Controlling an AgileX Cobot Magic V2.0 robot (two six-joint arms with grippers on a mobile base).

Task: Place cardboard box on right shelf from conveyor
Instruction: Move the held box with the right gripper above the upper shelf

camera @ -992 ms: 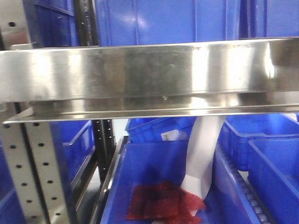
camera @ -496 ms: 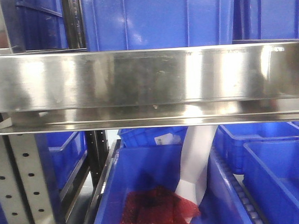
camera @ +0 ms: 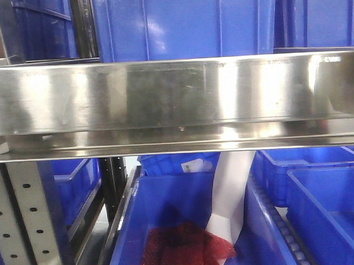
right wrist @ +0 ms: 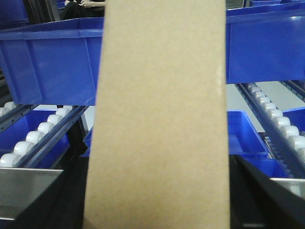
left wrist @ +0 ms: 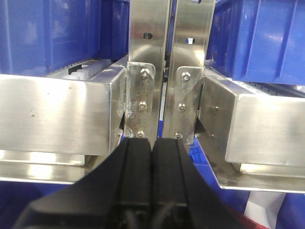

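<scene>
Grasping the cardboard box (right wrist: 159, 109) in the right end effector (right wrist: 157, 217), to judge from the dark finger shapes low at both sides of it; impossible to see the contact itself. Carried upright and clear of the conveyor, with no sign of the conveyor in any view, only blue bins (right wrist: 47, 62) and white rollers (right wrist: 33, 143) behind. Not yet placed on the right shelf (camera: 175, 92), seen in the front view as a broad shiny lip with a large blue bin (camera: 185, 24) apparently standing on it already. Left end effector (left wrist: 152, 152) clenched on nothing, black fingers (left wrist: 136, 162) pressed together, pointing at the bolted steel uprights (left wrist: 147, 57) and near to them. Most likely to go wrong: catching the lower edge of the box on the tall front lip when raised too little, and so twisting it in the grip or pushing it out. Also possible: finding no free place behind the lip because of the bins, and pressing the box against a bin wall. Hard to steer from the right wrist view, with the box covering the middle of it. Being slim and probably light, likely to pivot between the fingers on any bump, and to tip over or off the edge if released upright; safer to lay down on a broad face. Some risk also of knocking the left end effector on the uprights during any move of the base. If dropped, probably landing in the lower blue bin (camera: 167, 197) beside the red mesh packets (camera: 187, 248), out of easy reach
</scene>
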